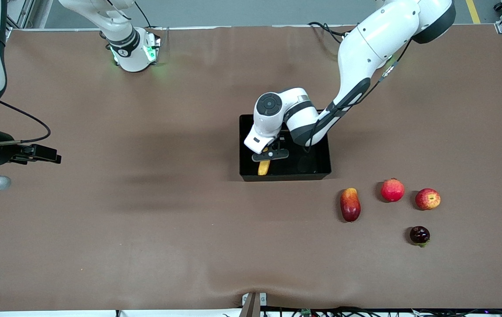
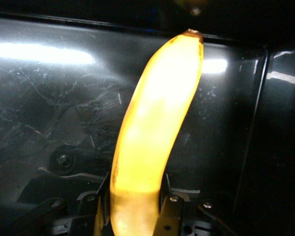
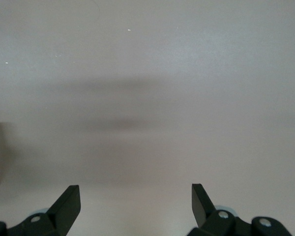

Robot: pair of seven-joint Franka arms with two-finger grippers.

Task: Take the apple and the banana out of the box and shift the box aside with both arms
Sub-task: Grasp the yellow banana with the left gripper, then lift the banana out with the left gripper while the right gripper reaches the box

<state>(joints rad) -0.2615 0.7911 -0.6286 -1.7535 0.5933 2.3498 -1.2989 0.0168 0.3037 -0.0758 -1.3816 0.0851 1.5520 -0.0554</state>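
Note:
The black box (image 1: pixel 286 177) stands mid-table. Inside it lies the yellow banana (image 1: pixel 264 167), and my left gripper (image 1: pixel 269 155) reaches down into the box and is shut on it. In the left wrist view the banana (image 2: pixel 157 128) runs from between my fingers (image 2: pixel 169 211) toward the glossy box wall (image 2: pixel 49 54). Whether it rests on the box floor I cannot tell. The red apple with yellow patches (image 1: pixel 427 199) sits on the table toward the left arm's end, nearer the front camera than the box. My right gripper (image 1: pixel 53 156) (image 3: pixel 136 196) waits open over bare table at the right arm's end.
Beside the apple lie a plainer pink-red round fruit (image 1: pixel 392 189) and an oval red-and-yellow fruit (image 1: pixel 350 204). A dark purple fruit (image 1: pixel 419 235) sits nearer the front camera. Brown cloth (image 1: pixel 145 220) covers the table.

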